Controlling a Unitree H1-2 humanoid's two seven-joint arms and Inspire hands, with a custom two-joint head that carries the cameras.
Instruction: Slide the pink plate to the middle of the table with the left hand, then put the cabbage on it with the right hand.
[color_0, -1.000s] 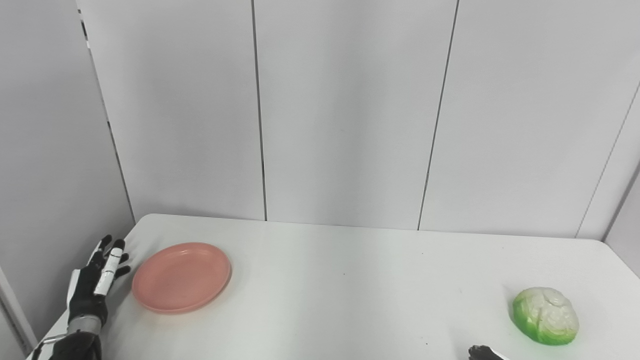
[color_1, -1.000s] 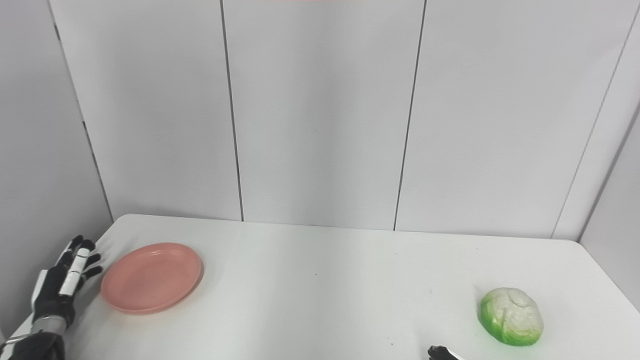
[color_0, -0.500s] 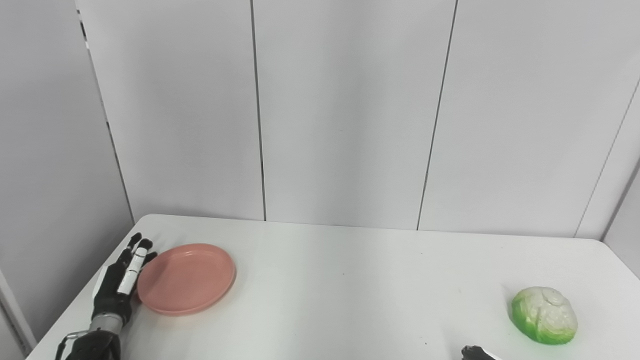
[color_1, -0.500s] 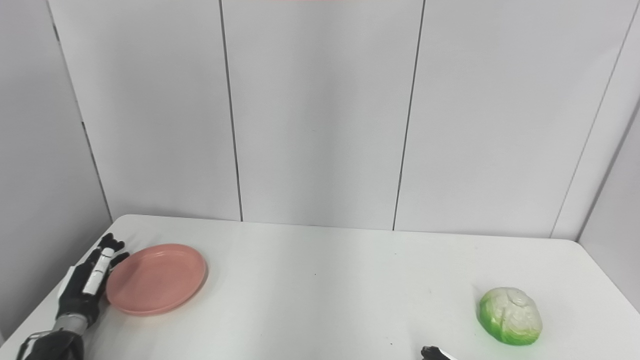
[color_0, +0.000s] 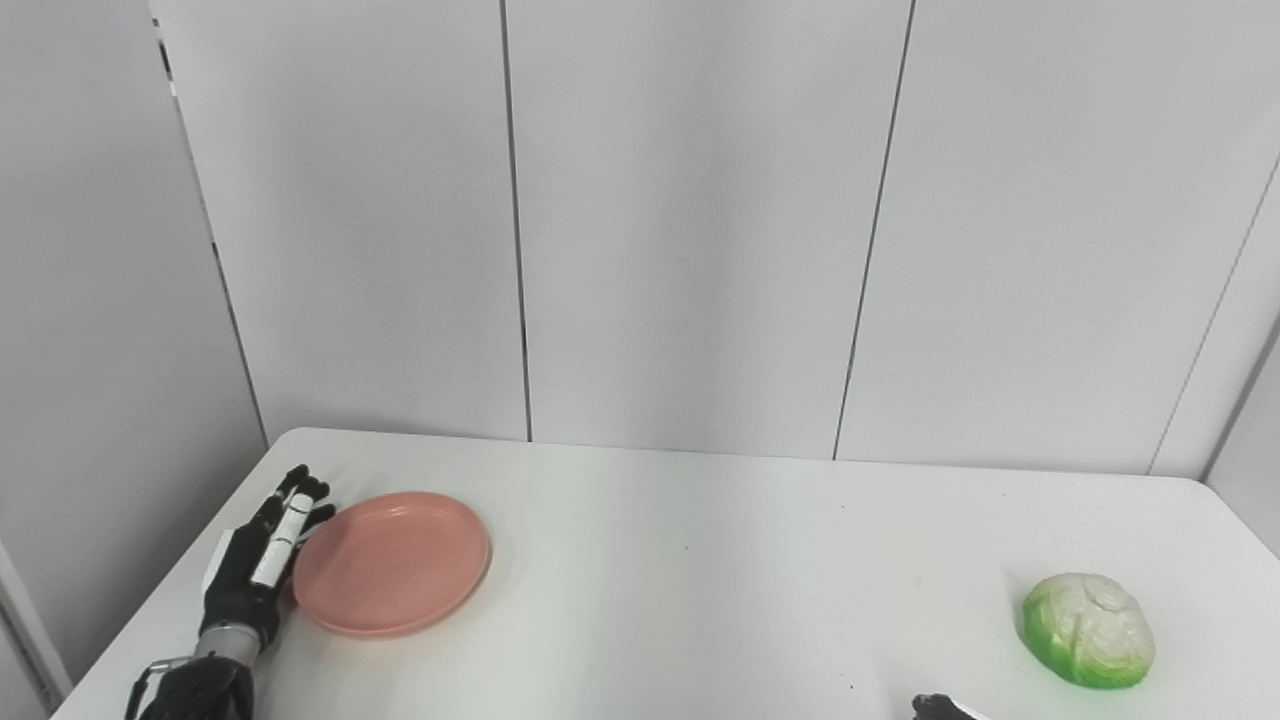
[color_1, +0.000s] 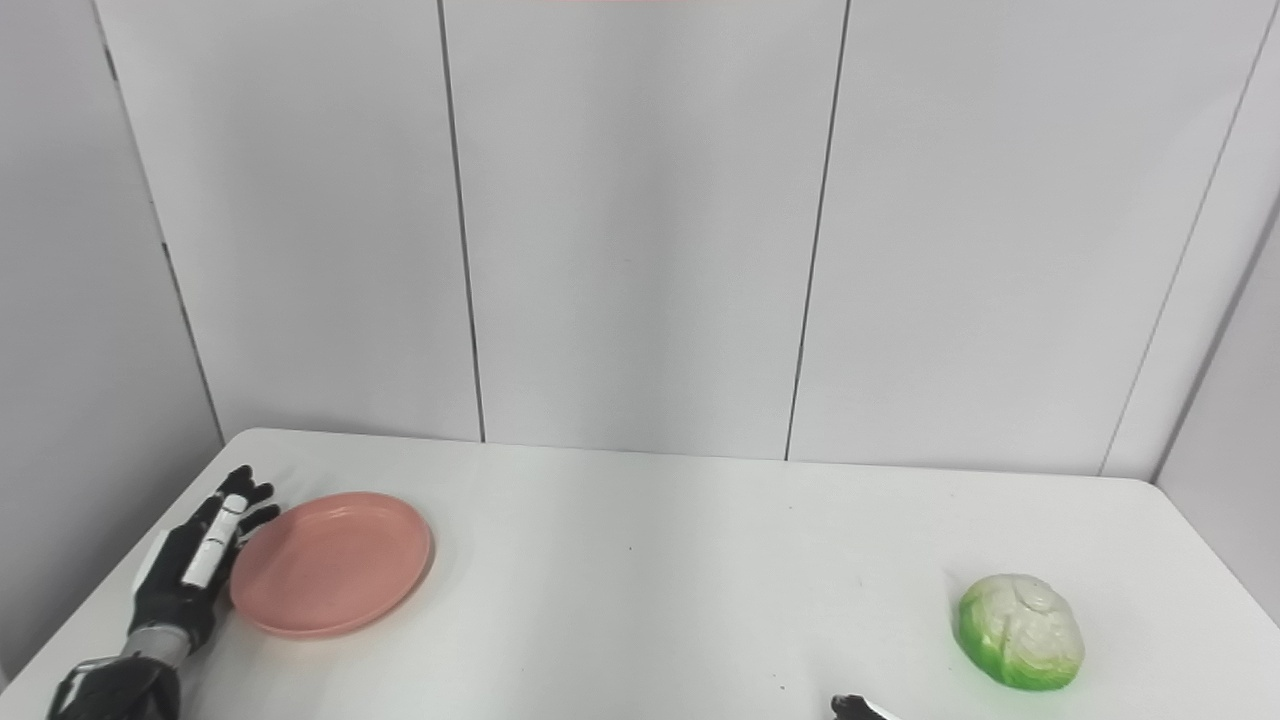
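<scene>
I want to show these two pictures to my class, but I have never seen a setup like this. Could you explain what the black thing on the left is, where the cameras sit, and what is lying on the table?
Both pictures come from two cameras side by side on a humanoid robot's head, so they show one scene. The black-and-white thing is the left robot hand, fingers straight, lying flat against the left rim of a round, shallow pink plate; it holds nothing. A green-and-white cabbage lies alone at the right of the white table. Only a dark tip of the right robot hand shows at the bottom edge.
</scene>
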